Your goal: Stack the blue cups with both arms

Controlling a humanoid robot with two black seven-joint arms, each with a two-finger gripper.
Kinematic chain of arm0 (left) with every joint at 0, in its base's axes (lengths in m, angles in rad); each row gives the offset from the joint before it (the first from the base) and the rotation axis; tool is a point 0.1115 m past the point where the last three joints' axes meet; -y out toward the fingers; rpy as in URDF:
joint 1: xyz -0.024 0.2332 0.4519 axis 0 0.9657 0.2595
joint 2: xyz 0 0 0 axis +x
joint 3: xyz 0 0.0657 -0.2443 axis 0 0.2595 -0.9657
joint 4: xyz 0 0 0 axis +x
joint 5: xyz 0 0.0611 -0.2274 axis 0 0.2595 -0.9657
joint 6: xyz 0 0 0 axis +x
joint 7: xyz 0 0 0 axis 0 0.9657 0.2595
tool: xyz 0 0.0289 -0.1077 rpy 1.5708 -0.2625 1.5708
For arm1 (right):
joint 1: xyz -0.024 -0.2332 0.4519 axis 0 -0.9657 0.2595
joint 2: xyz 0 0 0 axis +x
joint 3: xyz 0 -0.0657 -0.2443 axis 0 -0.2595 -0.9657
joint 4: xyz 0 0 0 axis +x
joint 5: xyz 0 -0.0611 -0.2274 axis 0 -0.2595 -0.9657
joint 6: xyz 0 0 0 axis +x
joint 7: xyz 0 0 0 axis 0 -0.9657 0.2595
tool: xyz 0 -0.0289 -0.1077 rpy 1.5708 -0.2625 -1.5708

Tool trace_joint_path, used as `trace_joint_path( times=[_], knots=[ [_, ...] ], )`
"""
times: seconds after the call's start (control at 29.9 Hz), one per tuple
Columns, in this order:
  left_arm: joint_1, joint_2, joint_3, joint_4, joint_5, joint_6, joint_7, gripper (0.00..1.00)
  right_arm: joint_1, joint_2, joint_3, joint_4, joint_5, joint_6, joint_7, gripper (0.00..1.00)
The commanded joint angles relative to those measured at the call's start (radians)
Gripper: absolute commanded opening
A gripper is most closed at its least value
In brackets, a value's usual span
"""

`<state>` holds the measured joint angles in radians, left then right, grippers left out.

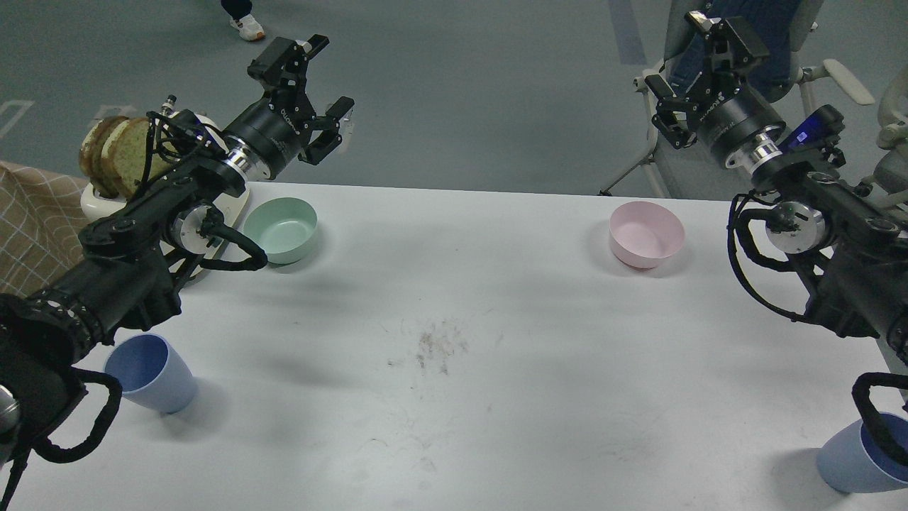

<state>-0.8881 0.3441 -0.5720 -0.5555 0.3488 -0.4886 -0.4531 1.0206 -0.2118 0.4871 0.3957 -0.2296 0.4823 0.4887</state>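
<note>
Both pairs of fingers are spread and hold nothing: my left gripper (312, 92) and my right gripper (699, 67) hang raised past the far edge of the white desk (454, 397), well apart from the cups. Nearest me on the right, one matte light-blue tapered cup (848, 465) stands at the desk's near corner, partly hidden by a black cable. On the left, a little farther, the second light-blue cup (152, 380) stands just beside my left arm. A smudge of dark marks (433, 348) lies mid-desk. Farther back sit a mint-green bowl (284, 228) on the left and a pink bowl (645, 234) on the right. Slices of brown bread (113, 152) stand in a white holder behind my left wrist.
</note>
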Motion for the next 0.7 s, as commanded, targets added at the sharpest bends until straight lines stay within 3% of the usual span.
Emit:
trace_joint_path(
  times=[0.0, 0.47, 0.67],
  knots=[
    [0.003, -0.001, -0.006, -0.001, -0.001, 0.0, -0.004, 0.98, -0.004, 0.052, 0.01, -0.04, 0.001, 0.006, 0.0, 0.97],
    [0.008, -0.002, -0.086, 0.025, -0.011, 0.0, -0.007, 0.98, 0.019, 0.066, 0.005, -0.041, -0.004, 0.006, 0.0, 1.0],
    [0.004, -0.007, -0.094, 0.014, -0.013, 0.0, -0.036, 0.98, 0.021, 0.086, 0.007, -0.057, -0.002, 0.006, 0.0, 1.0]
  ],
)
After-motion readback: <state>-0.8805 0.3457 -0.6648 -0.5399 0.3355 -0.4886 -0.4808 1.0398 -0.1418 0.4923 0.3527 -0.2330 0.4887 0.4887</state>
